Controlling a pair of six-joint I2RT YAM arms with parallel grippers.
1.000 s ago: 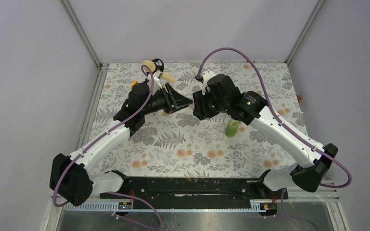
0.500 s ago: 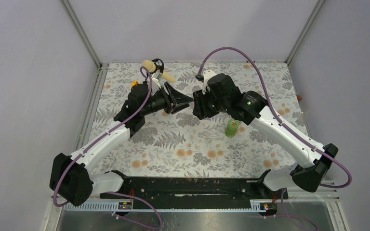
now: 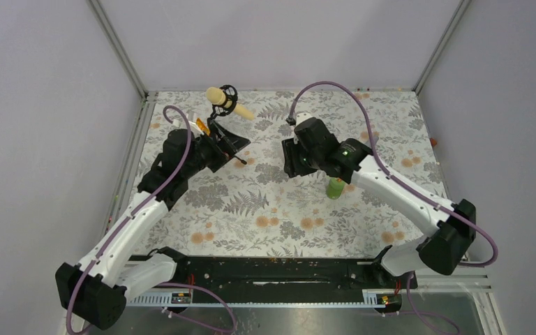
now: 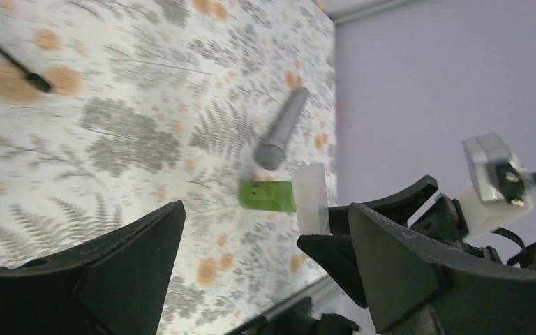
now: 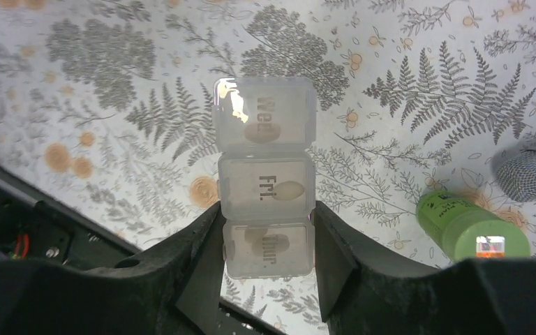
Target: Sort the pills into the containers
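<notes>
Clear pill box (image 5: 265, 178) is pinched at one end by the right gripper (image 5: 265, 216), and the left gripper (image 4: 264, 209) is spread wide, empty.

White arm links (image 3: 127, 225) w/ blk joints (image 3: 98, 296), purple cables (image 3: 335, 85), green LED (image 3: 346, 148).

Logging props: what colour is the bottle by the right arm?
The bottle is bright green; the right wrist view shows it best.
</notes>
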